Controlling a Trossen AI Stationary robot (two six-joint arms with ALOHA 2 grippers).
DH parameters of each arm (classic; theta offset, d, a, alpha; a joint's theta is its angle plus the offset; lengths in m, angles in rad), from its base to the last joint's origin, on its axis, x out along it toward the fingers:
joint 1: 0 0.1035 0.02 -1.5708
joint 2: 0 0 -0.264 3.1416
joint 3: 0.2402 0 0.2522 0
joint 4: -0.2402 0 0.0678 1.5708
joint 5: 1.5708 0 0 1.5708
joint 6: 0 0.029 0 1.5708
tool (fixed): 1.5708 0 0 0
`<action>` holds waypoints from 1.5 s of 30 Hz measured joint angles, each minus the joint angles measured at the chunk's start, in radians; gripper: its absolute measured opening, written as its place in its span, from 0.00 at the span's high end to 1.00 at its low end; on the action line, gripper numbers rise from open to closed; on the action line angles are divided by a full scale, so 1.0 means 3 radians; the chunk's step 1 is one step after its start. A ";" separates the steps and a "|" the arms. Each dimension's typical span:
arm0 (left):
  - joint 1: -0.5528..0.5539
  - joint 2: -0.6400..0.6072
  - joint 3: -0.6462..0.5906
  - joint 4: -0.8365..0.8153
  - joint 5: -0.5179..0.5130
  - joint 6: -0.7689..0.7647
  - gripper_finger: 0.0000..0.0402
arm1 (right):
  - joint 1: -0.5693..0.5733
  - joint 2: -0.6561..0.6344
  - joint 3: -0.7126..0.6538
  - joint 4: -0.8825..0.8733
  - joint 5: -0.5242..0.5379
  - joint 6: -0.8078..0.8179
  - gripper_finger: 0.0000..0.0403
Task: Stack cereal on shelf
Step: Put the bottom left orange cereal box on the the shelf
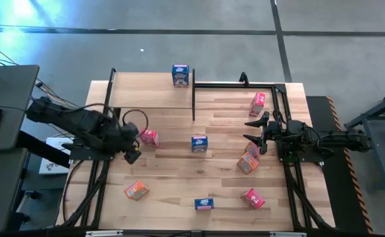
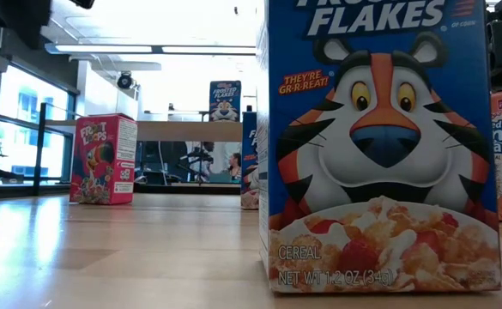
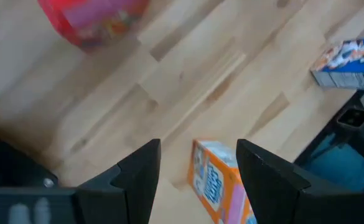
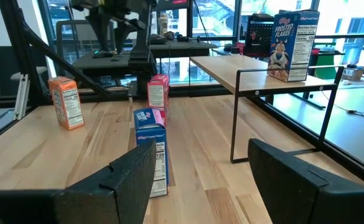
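Left gripper [image 1: 131, 141] jaws parted, empty, mid-left of high view, just beside small pink-red cardboard cereal box [image 1: 150, 137]. Risk: finger probably topples box during approach. Right gripper [image 1: 256, 135] parted, waiting mid-right.

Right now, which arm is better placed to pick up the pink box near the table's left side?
Left, I judge. The left hand hangs open close beside that pink box, while the right hand is open across the table, beside an orange box. Only one blue box stands on the shelf.
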 joint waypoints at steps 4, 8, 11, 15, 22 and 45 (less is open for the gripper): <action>-0.0278 0.0098 0.0000 0.0077 0.0057 -0.0281 0.50 | 0.0000 0.0000 0.0000 0.0000 -0.0001 0.0000 0.38; -0.0536 0.0222 0.0000 0.0077 0.0070 -0.0595 0.50 | 0.0000 0.0000 0.0000 -0.0003 -0.0001 0.0000 0.38; -0.0701 0.0317 0.0000 0.0110 0.0070 -0.0709 0.50 | 0.0000 0.0000 0.0000 -0.0019 -0.0001 0.0001 0.38; -0.0897 0.0431 0.0000 0.0185 0.0069 -0.0962 0.49 | 0.0000 0.0000 0.0001 -0.0025 -0.0001 0.0000 0.38; -0.1139 0.0629 0.0000 0.0346 0.0050 -0.1188 0.43 | 0.0000 0.0000 0.0001 -0.0025 -0.0001 0.0001 0.38; -0.1353 0.1127 -0.0002 0.0700 -0.0097 -0.1087 0.20 | 0.0000 0.0001 0.0003 -0.0171 0.0000 0.0001 0.38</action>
